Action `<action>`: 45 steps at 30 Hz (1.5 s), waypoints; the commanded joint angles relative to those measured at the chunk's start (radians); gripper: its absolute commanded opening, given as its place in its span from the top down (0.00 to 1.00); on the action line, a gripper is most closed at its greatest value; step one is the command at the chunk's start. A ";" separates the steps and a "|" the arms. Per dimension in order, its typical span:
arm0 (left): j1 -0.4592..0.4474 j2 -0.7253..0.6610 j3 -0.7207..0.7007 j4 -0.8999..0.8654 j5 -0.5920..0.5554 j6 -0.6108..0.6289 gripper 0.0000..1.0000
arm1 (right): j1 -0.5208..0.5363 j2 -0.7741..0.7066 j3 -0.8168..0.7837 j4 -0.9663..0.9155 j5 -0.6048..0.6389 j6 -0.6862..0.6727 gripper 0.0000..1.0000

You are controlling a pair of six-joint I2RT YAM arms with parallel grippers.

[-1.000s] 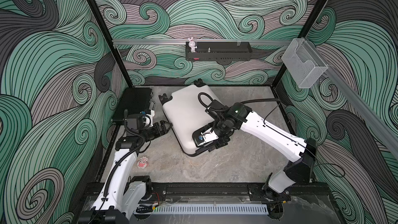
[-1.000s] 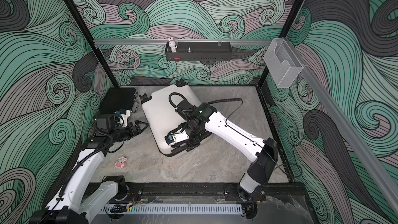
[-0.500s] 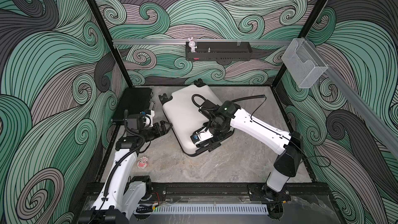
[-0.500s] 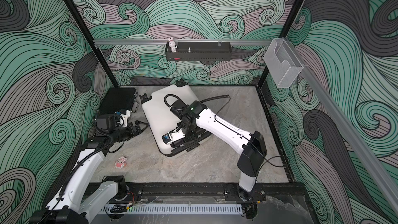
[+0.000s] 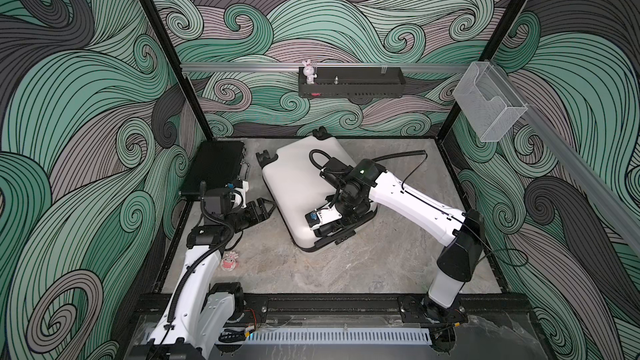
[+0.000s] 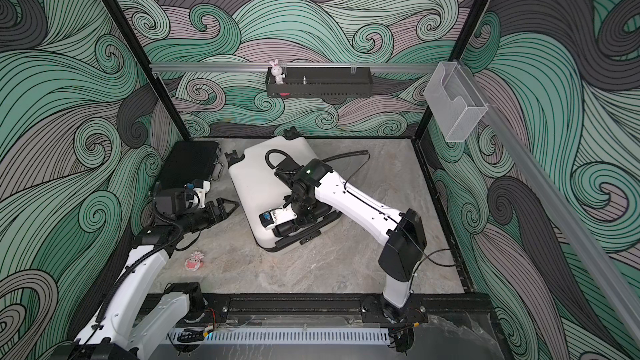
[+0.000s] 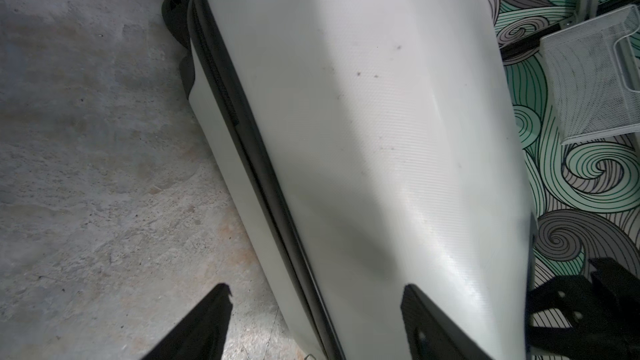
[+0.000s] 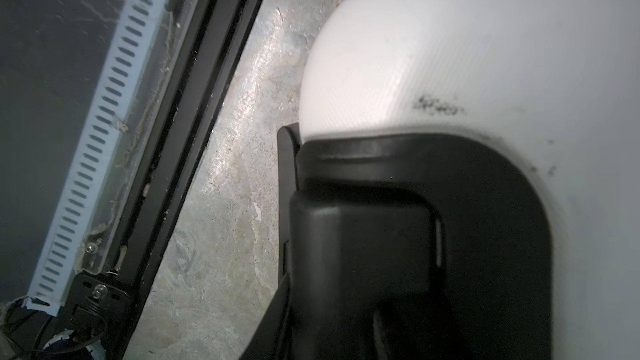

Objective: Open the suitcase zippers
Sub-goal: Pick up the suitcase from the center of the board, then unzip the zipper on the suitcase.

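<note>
The white suitcase (image 5: 298, 181) (image 6: 259, 174) lies flat on the stone table, wheels towards the back. Its black zipper band (image 7: 242, 122) runs along the seam on the side facing my left gripper (image 5: 265, 207) (image 7: 317, 292). That gripper is open just beside that edge, with one finger over the table and the other over the white shell (image 7: 381, 116). My right gripper (image 5: 332, 233) (image 6: 294, 233) is down on the suitcase's near edge, at the black handle recess (image 8: 485, 202). One of its fingers (image 8: 277, 306) lies against the black handle. The rest is black on black.
A flat black briefcase (image 5: 216, 166) lies at the back left, close behind my left arm. A small pink toy (image 5: 229, 260) sits on the table near the left arm's base. A black wall shelf (image 5: 349, 86) holds a bunny figure, and a clear holder (image 5: 488, 105) hangs on the right.
My right arm has shifted left along the suitcase's near edge and its jaws have narrowed. The left jaws have narrowed slightly; the left arm has stayed put.
</note>
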 commanded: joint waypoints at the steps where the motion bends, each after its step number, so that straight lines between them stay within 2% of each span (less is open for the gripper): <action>1: -0.040 -0.069 -0.033 0.129 0.017 -0.028 0.22 | -0.105 -0.093 0.015 -0.035 -0.260 0.136 0.90; 6: -0.146 -0.184 -0.098 0.270 -0.058 -0.019 0.22 | -0.177 -0.161 -0.082 -0.004 -0.319 0.193 1.00; 10: -0.215 -0.240 -0.177 0.394 -0.089 -0.001 0.26 | -0.236 -0.227 -0.153 0.060 -0.363 0.262 1.00; 14: -0.259 -0.248 -0.242 0.509 -0.115 -0.011 0.31 | -0.271 -0.287 -0.200 0.119 -0.336 0.299 1.00; 19: -0.342 -0.197 -0.308 0.635 -0.141 0.082 0.41 | -0.274 -0.313 -0.226 0.120 -0.252 0.267 1.00; 23: -0.406 -0.163 -0.327 0.653 -0.189 0.166 0.45 | -0.256 -0.309 -0.226 0.077 -0.176 0.227 1.00; 27: -0.432 -0.157 -0.341 0.636 -0.249 0.203 0.45 | -0.180 -0.299 -0.249 0.031 -0.037 0.212 1.00; 34: -0.444 -0.181 -0.365 0.601 -0.296 0.220 0.44 | -0.119 -0.308 -0.303 0.006 0.102 0.225 1.00; 37: -0.447 -0.191 -0.372 0.593 -0.306 0.228 0.44 | -0.106 -0.310 -0.315 0.004 0.157 0.230 0.86; 39: -0.450 -0.192 -0.368 0.579 -0.315 0.231 0.44 | -0.104 -0.315 -0.312 0.002 0.185 0.249 0.68; 41: -0.452 -0.198 -0.351 0.537 -0.324 0.247 0.44 | -0.104 -0.333 -0.306 -0.012 0.215 0.274 0.56; 45: -0.453 -0.212 -0.344 0.510 -0.339 0.259 0.43 | -0.104 -0.392 -0.321 -0.031 0.253 0.301 0.50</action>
